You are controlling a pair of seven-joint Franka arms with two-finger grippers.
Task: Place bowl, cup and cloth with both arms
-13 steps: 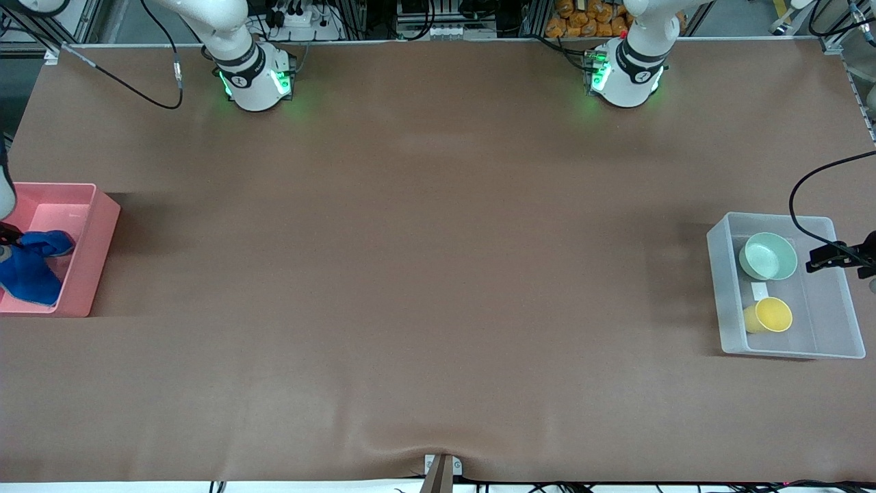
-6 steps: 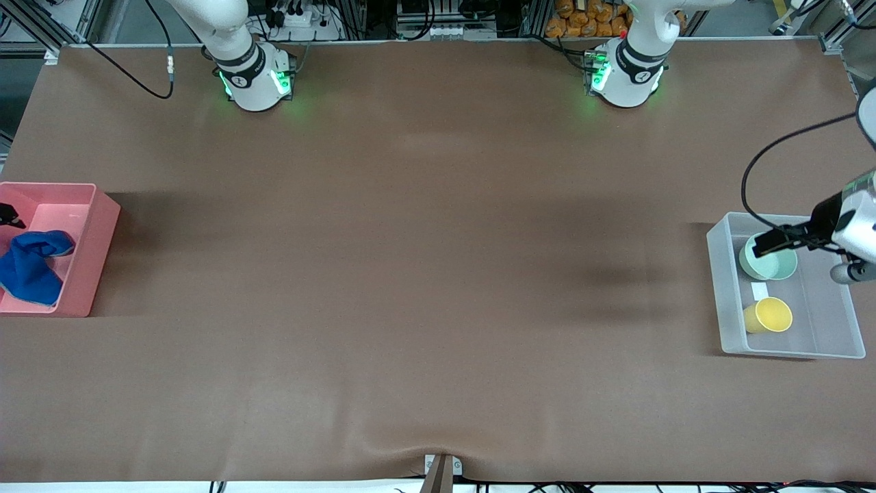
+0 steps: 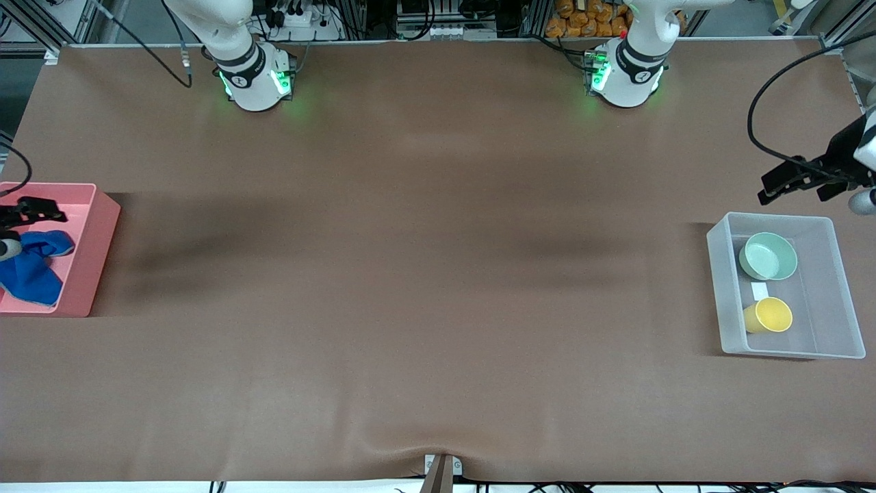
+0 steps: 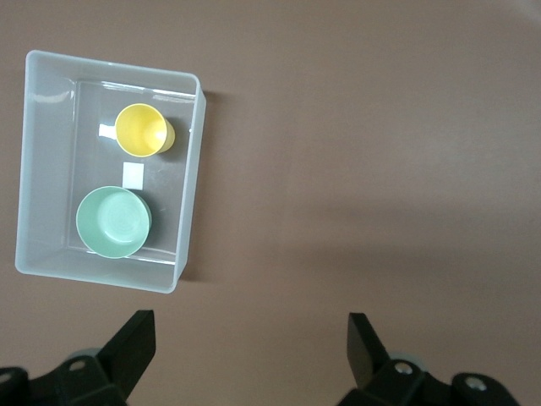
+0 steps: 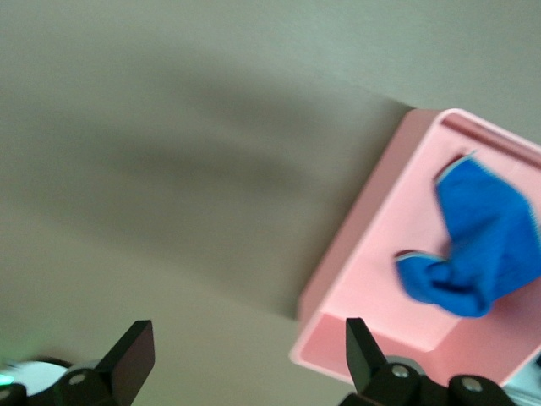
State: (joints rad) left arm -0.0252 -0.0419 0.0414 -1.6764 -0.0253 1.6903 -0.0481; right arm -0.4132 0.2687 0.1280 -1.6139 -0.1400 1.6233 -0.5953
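Observation:
The mint-green bowl [image 3: 769, 257] and the yellow cup [image 3: 769, 315] lie in a clear plastic bin [image 3: 720, 287] at the left arm's end of the table; the cup is nearer the front camera. Both also show in the left wrist view, bowl [image 4: 113, 222] and cup [image 4: 144, 131]. The blue cloth [image 3: 31, 267] lies crumpled in a pink bin [image 3: 96, 253] at the right arm's end, and shows in the right wrist view [image 5: 478, 245]. My left gripper [image 3: 787, 181] is open and empty, up over bare table beside the clear bin. My right gripper [image 3: 27, 211] is open and empty over the pink bin's edge.
The brown table mat [image 3: 424, 274] stretches between the two bins. A small white label [image 3: 759, 291] lies in the clear bin between bowl and cup. The arm bases [image 3: 256, 79] stand along the table's top edge.
My left gripper has risen away from over the bowl to bare table beside the clear bin. My right gripper lifted, and the cloth stays in the pink bin.

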